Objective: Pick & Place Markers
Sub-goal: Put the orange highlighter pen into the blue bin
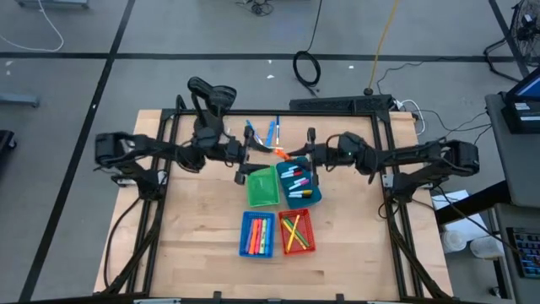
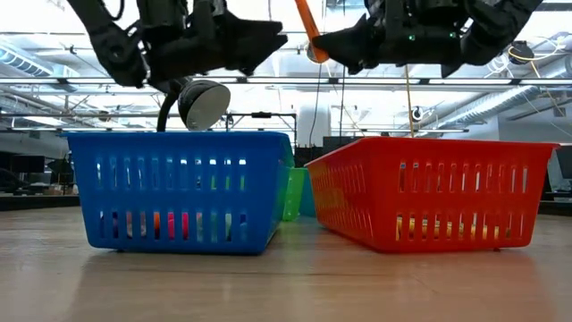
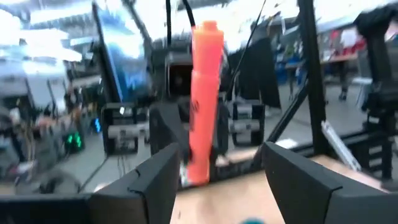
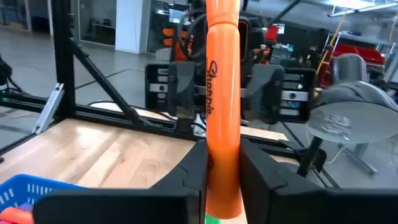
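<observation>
Right gripper (image 4: 222, 171) clamps the orange marker (image 4: 222, 93) upright above the teal bin (image 1: 301, 197), left gripper (image 3: 217, 171) gaping opposite, fingers apart.

Glossy plastic orange marker (image 4: 222, 112), slotted plastic bins (image 2: 179, 190), matt pale wooden table (image 1: 202, 245).

Orange marker (image 4: 222, 112), dark tool (image 4: 221, 163); green (image 1: 262, 187), teal (image 1: 310, 198), blue (image 2: 179, 188), red bins (image 2: 429, 192).
</observation>
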You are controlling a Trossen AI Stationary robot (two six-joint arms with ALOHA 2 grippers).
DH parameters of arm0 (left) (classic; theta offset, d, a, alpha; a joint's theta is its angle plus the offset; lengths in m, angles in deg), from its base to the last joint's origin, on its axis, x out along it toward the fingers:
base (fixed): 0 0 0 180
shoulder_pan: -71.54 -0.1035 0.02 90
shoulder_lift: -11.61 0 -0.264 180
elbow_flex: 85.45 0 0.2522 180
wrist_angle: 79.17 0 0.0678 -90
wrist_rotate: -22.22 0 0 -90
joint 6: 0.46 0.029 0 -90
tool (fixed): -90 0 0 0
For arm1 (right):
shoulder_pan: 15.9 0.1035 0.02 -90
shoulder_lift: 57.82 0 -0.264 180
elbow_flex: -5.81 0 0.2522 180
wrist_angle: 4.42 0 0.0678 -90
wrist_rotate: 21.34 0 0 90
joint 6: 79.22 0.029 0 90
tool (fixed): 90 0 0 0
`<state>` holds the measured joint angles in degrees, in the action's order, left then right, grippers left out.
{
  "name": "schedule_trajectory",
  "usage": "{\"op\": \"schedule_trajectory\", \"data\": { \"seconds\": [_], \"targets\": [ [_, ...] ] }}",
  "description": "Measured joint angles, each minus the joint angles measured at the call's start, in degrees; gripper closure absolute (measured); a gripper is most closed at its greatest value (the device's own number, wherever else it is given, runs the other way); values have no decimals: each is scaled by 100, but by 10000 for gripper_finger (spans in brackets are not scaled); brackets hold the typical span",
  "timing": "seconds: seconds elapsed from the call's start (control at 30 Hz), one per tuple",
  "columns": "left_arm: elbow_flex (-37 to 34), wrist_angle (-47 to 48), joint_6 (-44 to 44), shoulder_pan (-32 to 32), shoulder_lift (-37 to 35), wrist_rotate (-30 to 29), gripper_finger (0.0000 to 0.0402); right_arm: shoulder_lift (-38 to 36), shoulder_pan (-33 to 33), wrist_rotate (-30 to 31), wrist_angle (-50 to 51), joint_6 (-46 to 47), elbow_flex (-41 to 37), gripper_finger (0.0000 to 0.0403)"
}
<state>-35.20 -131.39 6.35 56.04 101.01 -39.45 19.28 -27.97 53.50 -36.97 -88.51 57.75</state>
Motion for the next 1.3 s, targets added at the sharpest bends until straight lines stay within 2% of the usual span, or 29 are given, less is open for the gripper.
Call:
{"op": "schedule_trajectory", "data": {
  "seconds": [0.13, 0.23, 0.37, 0.53, 0.6, 0.67, 0.83, 0.97, 1.13, 1.3],
  "targets": [
    [364, -333, -228, 241, 319, -25, 170, -3, 98, 31, -18, -97, -25, 353],
    [836, 278, -283, 418, 526, -75, 170, -7, 96, 3, -7, -95, -31, 353],
    [1491, 1110, 144, 635, 774, -342, 170, -5, 108, -3, -10, -76, -29, 353],
    [1751, 1569, 515, 674, 838, -712, 173, -5, 161, 42, 69, -41, -31, 353],
    [1751, 1576, 514, 674, 838, -713, 190, -5, 166, 36, 106, -80, -30, 353],
    [1751, 1578, 582, 672, 838, -654, 223, -5, 166, 32, 157, -101, -25, 353],
    [1751, 1586, 789, 674, 838, -470, 348, -5, 178, -30, 229, -76, -25, 353],
    [1759, 2108, 759, 678, 598, -648, 350, 6, 175, 8, 255, 18, -2, 351],
    [1755, 3390, 817, 786, -153, -1174, 350, -9, 161, 56, 437, 103, -21, 275],
    [1755, 5092, 319, 1117, -1068, -1153, 350, -10, 161, 48, 592, 69, -20, 214]
  ]
}}
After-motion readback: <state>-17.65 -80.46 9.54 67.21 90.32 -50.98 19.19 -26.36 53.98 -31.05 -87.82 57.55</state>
